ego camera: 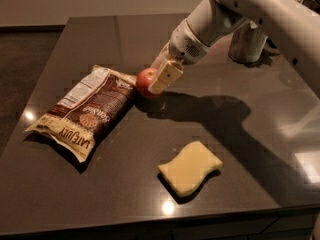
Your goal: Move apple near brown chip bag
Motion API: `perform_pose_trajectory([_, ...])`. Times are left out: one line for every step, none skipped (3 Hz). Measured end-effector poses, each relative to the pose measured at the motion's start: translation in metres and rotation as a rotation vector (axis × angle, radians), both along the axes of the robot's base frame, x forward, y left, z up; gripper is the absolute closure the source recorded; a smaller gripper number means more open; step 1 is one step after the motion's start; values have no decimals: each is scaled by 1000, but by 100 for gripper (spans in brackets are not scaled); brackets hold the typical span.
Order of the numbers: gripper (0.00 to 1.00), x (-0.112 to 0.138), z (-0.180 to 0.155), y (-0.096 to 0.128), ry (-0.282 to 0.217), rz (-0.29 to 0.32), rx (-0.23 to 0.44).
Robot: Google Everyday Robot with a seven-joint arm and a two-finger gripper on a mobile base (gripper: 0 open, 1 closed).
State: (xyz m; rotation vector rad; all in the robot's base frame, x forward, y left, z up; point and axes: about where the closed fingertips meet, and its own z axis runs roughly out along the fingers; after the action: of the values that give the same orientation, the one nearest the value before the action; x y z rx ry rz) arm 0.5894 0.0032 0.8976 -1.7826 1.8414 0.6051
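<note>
The hand (156, 82) is seen at the end of the white arm, reaching down from the upper right to the middle of the table (150, 204), and it is clasped on the apple (143, 78). One cream-coloured finger (165, 75) is laid across the apple's right face; the other is hidden behind the fruit, so the grasp is judged from the way the apple is nested against the hand. The apple is held low, just beside the upper right corner of the brown chip bag (92, 109), which lies flat on the left part of the table. Whether the apple touches the bag's edge, or rests on the table rather than hanging just above it, cannot be told.

The carrying step is judged to be all but finished, since the apple is already close to the bag. What remains is the setting down and the letting go. For the next move, the apple should be lowered until it is borne by the table, and the fingers should then be parted without the fruit being nudged, as a round fruit may roll when freed. The hand should afterwards be lifted straight up and away, so that neither apple nor bag is dragged along.

A yellow sponge (191, 167) lies well apart toward the front of the table, and a metal cylinder (247, 44) stands at the back right; neither is in the way.
</note>
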Motion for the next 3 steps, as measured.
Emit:
perform_pose_trajectory([100, -10, -10, 9, 18, 43, -33])
perform_pose_trajectory([82, -14, -18, 14, 13, 58, -71])
perform_pose_trajectory([59, -14, -24, 15, 16, 53, -93])
